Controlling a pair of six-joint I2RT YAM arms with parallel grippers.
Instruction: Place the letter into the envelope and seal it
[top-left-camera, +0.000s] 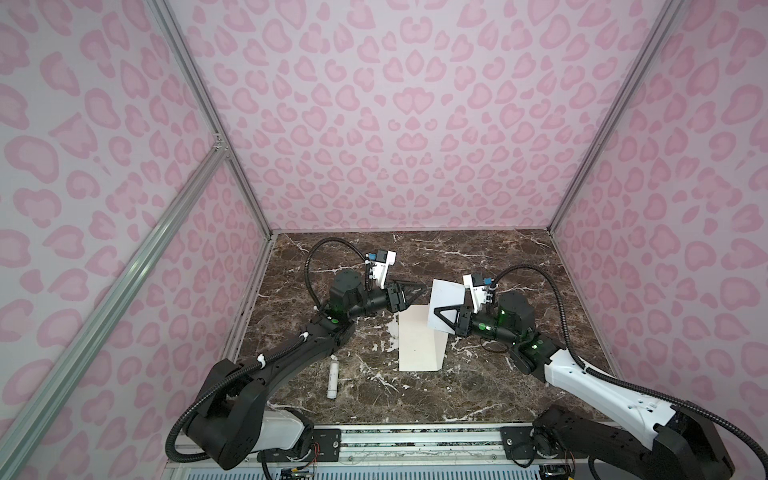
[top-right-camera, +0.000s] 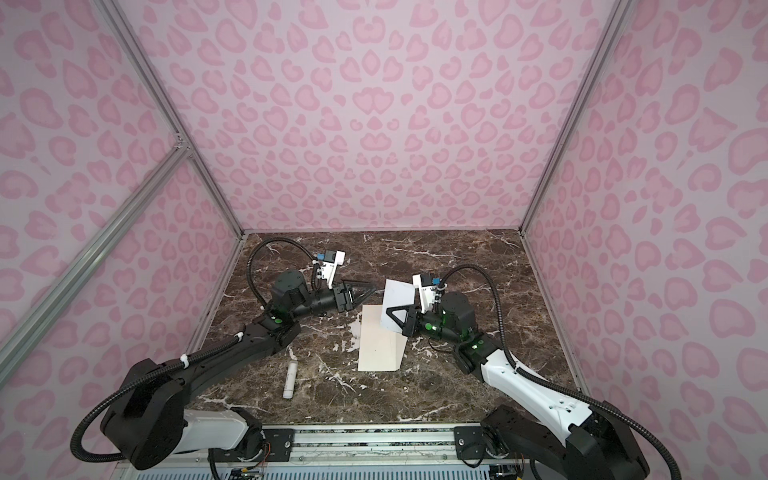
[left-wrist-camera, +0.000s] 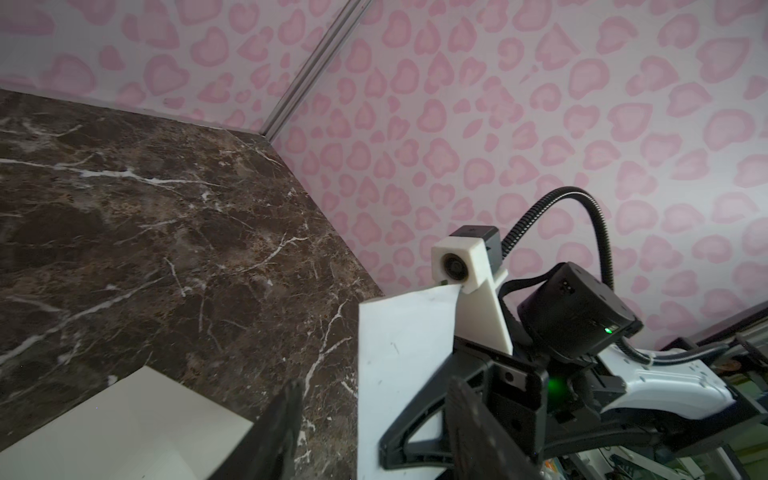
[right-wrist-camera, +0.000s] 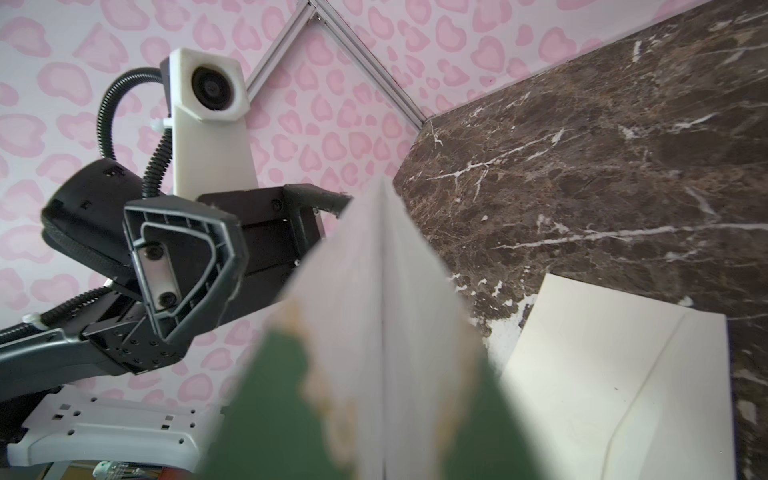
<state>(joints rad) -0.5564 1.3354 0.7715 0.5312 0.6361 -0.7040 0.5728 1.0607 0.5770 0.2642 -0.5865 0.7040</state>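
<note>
The letter, a pale card, hangs tilted in the air over the far end of the envelope. My right gripper is shut on its lower edge. In the right wrist view the letter with its green border fills the foreground and hides the jaws. The cream envelope lies flat on the marble. My left gripper stands open just left of the letter, holding nothing, its fingertips just short of the card's edge.
A small white cylindrical stick lies on the marble table near the front left. Pink-patterned walls close in the back and both sides. A metal rail runs along the front edge.
</note>
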